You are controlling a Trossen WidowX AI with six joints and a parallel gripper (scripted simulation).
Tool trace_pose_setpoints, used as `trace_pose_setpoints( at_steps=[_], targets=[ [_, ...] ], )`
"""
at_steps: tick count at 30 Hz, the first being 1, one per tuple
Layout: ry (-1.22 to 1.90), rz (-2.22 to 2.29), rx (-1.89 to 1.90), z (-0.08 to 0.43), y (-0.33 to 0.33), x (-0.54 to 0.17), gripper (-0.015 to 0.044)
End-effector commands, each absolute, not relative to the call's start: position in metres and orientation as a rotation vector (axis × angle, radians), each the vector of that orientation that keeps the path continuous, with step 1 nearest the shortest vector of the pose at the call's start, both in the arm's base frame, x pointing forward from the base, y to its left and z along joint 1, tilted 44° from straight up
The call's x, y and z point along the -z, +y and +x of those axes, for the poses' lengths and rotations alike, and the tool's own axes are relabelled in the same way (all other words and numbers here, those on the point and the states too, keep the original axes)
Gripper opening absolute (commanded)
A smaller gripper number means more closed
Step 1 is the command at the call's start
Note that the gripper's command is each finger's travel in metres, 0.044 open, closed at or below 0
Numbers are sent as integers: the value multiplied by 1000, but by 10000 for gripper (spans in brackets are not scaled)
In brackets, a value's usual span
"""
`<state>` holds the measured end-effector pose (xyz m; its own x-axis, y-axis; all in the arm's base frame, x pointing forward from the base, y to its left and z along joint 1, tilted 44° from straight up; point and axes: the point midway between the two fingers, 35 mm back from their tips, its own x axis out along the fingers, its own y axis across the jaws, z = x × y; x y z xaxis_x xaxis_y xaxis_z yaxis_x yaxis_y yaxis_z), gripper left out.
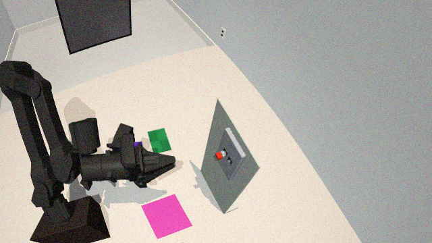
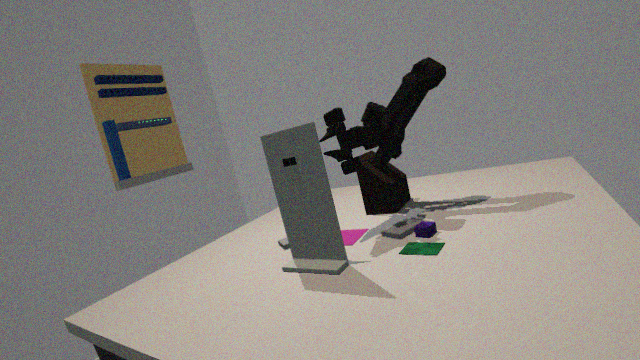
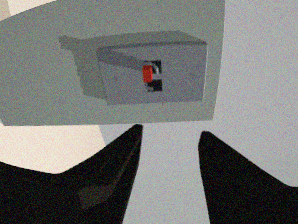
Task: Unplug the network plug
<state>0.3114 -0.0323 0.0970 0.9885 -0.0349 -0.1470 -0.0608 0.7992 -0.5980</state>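
The plug (image 1: 219,155) (image 3: 148,73) shows as a small red block with a pale part behind it, seated in the upright grey panel (image 1: 216,131) (image 2: 310,210) (image 3: 40,80). Its thin tab is too small to make out. A second dark opening lies beside it. My gripper (image 1: 175,161) (image 2: 323,147) (image 3: 172,135) is partly open and empty, pointing at the panel from a distance, touching nothing. In the wrist view the plug is above and a little left of the gap between the fingers. A pink square (image 1: 167,216) (image 2: 353,236) and a smaller green square (image 1: 159,140) (image 2: 422,248) are on the table.
A purple cube (image 1: 136,144) (image 2: 425,229) and a flat grey box (image 2: 397,231) lie on the table below the arm. A pale ledge (image 1: 235,142) sticks out from the panel's socket plate. The panel has a foot (image 2: 320,266) on the table.
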Motion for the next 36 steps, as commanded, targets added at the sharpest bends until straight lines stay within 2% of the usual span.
trace_pose_setpoints(
  at_steps=[1, 6, 19, 36],
  targets=[
    [176, -696, -30, 300, -32, -83, 156],
    [184, -723, -33, 298, -32, -79, 156],
    [186, -807, -21, 353, -23, -80, 156],
    [185, -808, -20, 376, -21, -81, 156]
  ],
)
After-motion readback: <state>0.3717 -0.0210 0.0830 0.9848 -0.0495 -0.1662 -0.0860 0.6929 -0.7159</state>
